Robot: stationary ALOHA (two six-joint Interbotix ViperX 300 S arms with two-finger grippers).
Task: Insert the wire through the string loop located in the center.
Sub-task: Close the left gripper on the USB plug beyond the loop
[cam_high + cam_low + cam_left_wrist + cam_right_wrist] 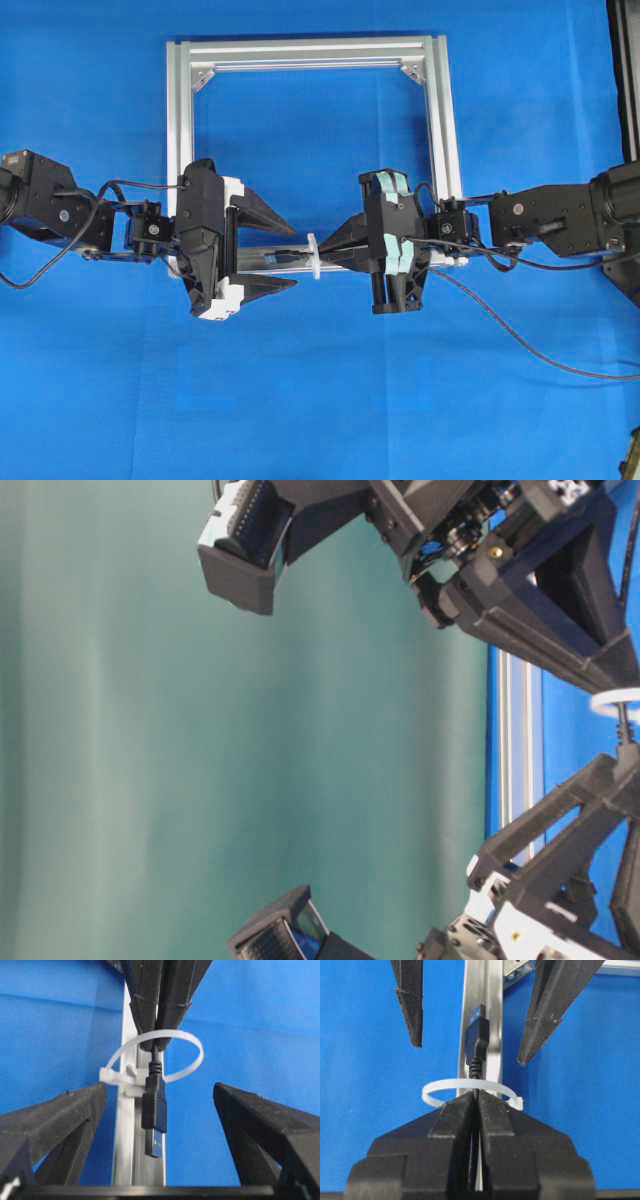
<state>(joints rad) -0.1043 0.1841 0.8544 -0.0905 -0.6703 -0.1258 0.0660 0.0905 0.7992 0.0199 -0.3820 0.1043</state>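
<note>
On the blue cloth tabletop (320, 400), over the silver aluminium frame (450, 130), the left end effector (290, 255) gapes open facing the right end effector (335, 250) clamped on the thin black plug-tipped wire (152, 1110), whose connector pokes through the small white string loop (187, 1057).

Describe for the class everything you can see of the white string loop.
The string loop is a thin white plastic tie, like a cable tie, closed into a ring with a small locking head. It stands fixed on the silver frame rail. The wire passes through it, plug already beyond, held by the shut right pincer.
</note>
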